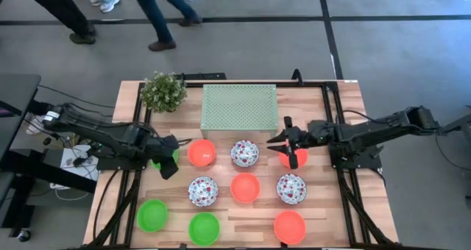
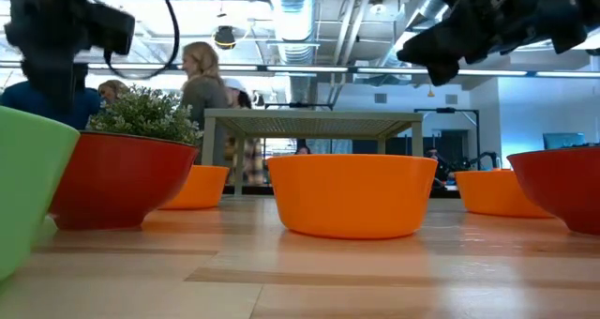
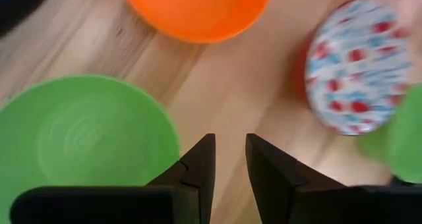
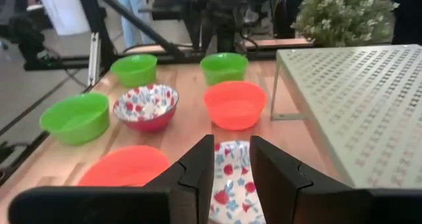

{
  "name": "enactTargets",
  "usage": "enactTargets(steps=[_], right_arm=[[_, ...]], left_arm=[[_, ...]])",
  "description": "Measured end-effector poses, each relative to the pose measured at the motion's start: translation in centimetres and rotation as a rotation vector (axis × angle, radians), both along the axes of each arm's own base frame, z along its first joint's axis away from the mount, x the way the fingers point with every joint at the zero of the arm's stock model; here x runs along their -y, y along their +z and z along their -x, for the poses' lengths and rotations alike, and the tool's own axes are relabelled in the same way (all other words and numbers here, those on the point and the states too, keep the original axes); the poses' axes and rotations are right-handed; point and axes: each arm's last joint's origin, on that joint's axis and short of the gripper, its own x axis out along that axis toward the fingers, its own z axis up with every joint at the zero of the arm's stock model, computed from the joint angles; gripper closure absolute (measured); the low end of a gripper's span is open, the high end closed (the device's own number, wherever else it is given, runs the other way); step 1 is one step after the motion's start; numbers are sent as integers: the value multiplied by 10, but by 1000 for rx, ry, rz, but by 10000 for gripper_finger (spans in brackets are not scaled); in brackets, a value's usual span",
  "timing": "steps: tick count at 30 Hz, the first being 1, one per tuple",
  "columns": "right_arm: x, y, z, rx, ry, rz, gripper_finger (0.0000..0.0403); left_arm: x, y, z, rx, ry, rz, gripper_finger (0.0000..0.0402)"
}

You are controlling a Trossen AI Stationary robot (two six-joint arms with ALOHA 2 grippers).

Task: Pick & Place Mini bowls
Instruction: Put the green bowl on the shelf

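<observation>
Several mini bowls sit upright on the wooden table in rough rows: green ones [image 1: 152, 215] [image 1: 204, 228], orange ones [image 1: 201, 153] [image 1: 245, 187] [image 1: 289, 226], and floral ones [image 1: 244, 153] [image 1: 203, 191] [image 1: 291, 188]. My left gripper [image 1: 168, 164] [image 3: 229, 159] hovers at the near-right rim of a green bowl [image 1: 160, 156] [image 3: 86, 138], its fingers a narrow gap apart and empty. My right gripper [image 1: 278, 140] [image 4: 232, 159] hangs beside an orange bowl [image 1: 297, 159], narrowly open and empty, pointing toward a floral bowl [image 4: 231, 184].
The pale green perforated stand [image 1: 239, 106] [image 4: 356, 105] stands at the far middle of the table, with a small bushy plant [image 1: 163, 92] to its left. Black frame rails run along both sides. People walk on the floor beyond the far edge.
</observation>
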Motion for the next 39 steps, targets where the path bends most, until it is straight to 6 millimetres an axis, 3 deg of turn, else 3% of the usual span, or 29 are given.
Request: enactTargets(steps=[10,26,34,39], right_arm=[[0,17,-6,70,0,0,310],[5,23,-7,132,-14,50,310],[4,23,-7,133,-11,52,310],[4,23,-7,132,-11,51,310]], left_arm=[[3,-36,-11,-199,46,-44,317],[1,-42,-13,-213,74,-126,317],[-1,-56,-5,-258,72,-139,318],[-3,-64,0,-284,57,-152,360]])
